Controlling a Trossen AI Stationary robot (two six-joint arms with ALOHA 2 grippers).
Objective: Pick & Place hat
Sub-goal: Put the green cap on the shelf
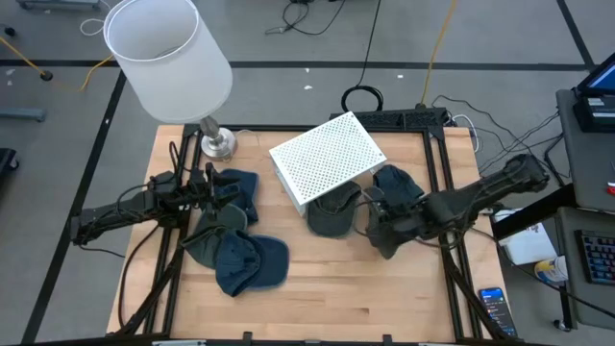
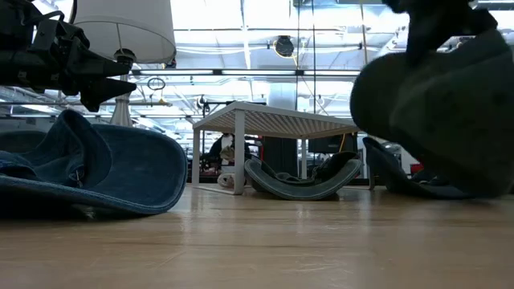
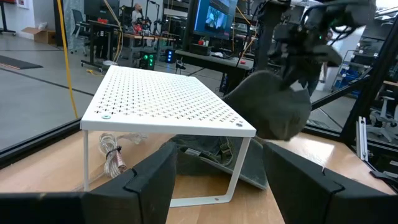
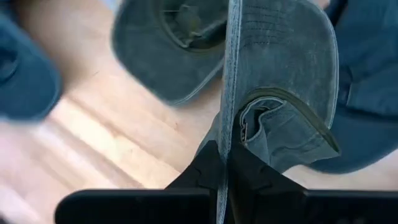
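A dark grey hat [image 4: 286, 74] hangs from my right gripper [image 4: 225, 165], which is shut on it above the table's right half [image 1: 377, 229]. Another grey hat [image 1: 333, 213] lies half under the white perforated shelf [image 1: 327, 159]. A blue hat [image 1: 396, 181] lies just beyond my right gripper. On the left lie two blue hats [image 1: 240, 190] [image 1: 252, 264] and a grey-green one [image 1: 205, 242]. My left gripper [image 3: 217, 174] stands open and level over the left hats [image 1: 221, 187], holding nothing. My right gripper pinches a thin edge of the grey hat [image 4: 226, 146] between its two fingers, which slant down from above. The hat hangs below them with its hollow side showing. In the left wrist view the hat [image 3: 270, 106] is lifted clear of the table.
A lamp with a white shade [image 1: 168, 53] stands at the far left corner. The shelf fills the middle far part of the table. Bare wood [image 1: 365, 298] lies along the near edge. Cables and a monitor sit beyond the table's right side.
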